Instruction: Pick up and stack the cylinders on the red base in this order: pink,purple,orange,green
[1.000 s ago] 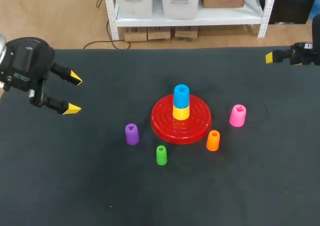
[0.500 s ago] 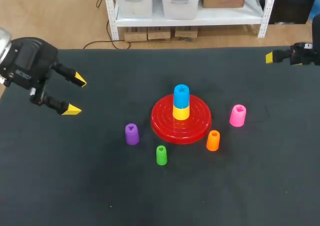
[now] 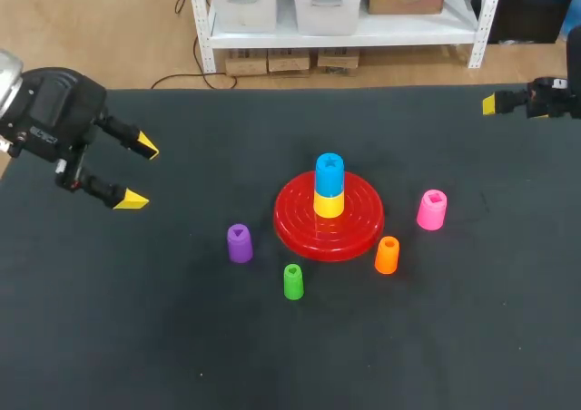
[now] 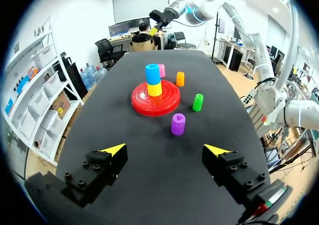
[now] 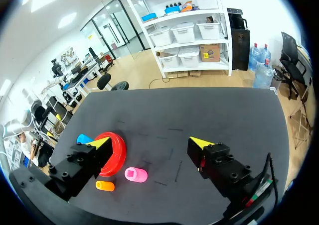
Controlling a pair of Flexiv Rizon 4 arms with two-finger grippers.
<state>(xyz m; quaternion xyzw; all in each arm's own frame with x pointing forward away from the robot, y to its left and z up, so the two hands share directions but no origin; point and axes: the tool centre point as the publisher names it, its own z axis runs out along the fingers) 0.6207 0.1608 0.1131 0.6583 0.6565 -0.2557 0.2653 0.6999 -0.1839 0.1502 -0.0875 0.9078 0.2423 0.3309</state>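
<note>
1. Desk: black top, carries every item below.

2. Left tool: held above the desk near its left edge, toward the far left corner. The yellow-tipped fingers are spread wide with nothing between them. In the left wrist view the purple cylinder is the nearest piece ahead of the fingers, well apart from them.

3. Right tool: held at the far right corner of the desk. The fingers are spread wide and hold nothing. In the right wrist view the pink cylinder lies ahead of the gap between them, well apart.

4. Red base: a round ribbed disc, flat on the desk about midway between the left and right edges.

5. Yellow cylinder: upright at the centre of the red base.

6. Blue cylinder: upright, stacked on the yellow cylinder.

7. Pink cylinder: upright on the desk, on the right-edge side of the red base, near it but apart.

8. Purple cylinder: upright on the desk, on the left-edge side of the red base, near but apart.

9. Orange cylinder: upright, just beside the red base's near-right rim.

10. Green cylinder: upright, on the near-edge side of the red base, close to its rim.
</note>
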